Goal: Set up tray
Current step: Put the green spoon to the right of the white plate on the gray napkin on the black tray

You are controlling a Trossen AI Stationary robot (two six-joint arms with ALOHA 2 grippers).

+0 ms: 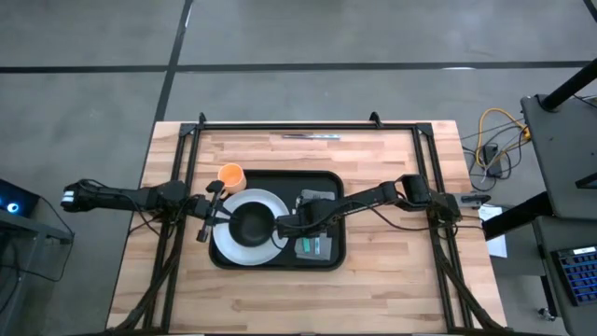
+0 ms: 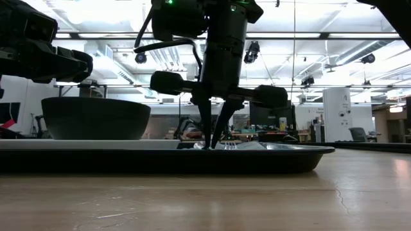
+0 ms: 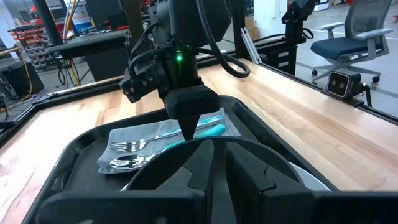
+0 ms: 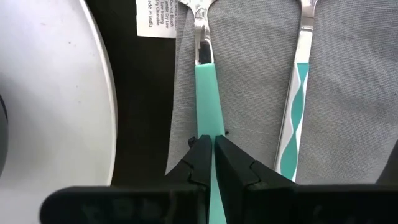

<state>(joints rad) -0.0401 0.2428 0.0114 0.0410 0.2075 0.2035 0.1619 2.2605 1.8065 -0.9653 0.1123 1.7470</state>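
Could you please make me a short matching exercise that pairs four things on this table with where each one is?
Things:
1. bowl
2. cup
3. napkin
4. right hand

Places:
A. in a corner of the tray, beside the plate
B. on the plate
C. lying flat in the tray, under the cutlery
D. pinching a teal handle

Pairs: 1-B, 2-A, 3-C, 4-D

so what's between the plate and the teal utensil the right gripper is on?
Right wrist view: bare black tray, a white label and napkin edge between plate and teal utensil; right gripper pinches it.
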